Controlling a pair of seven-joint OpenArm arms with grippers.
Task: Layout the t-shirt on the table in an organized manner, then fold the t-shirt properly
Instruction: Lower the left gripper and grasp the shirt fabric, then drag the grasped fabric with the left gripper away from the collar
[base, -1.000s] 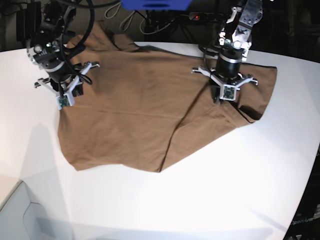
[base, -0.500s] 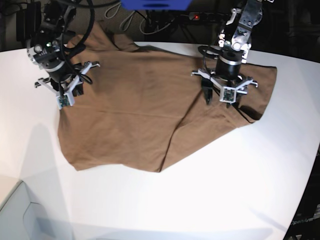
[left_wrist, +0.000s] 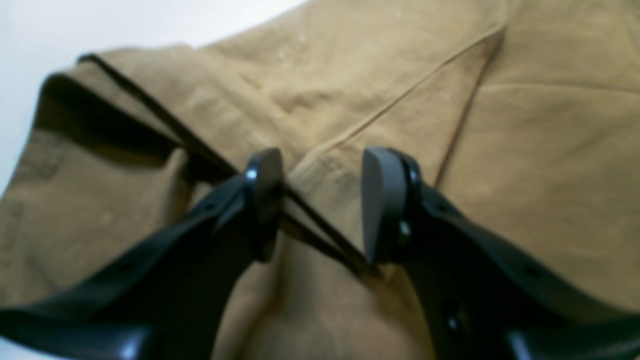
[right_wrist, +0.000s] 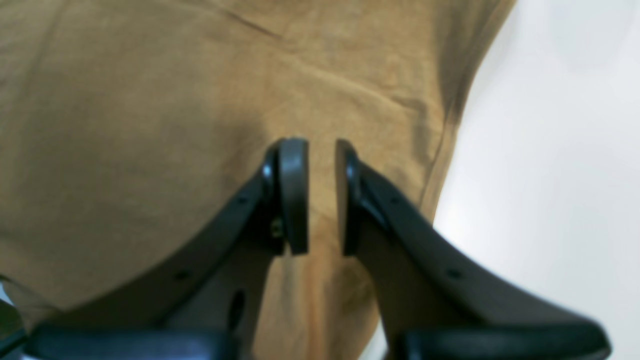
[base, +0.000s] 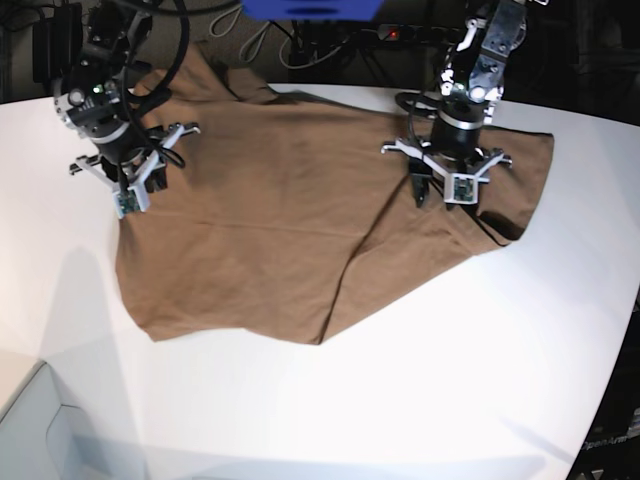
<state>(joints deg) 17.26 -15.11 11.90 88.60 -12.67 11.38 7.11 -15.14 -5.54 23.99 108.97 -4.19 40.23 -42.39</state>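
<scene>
Your t-shirt lies spread but creased across the white surface; your left gripper hovers, fingers parted, over a seam fold — ready to pinch; your right gripper, fingers narrowly apart, holds nothing.
</scene>
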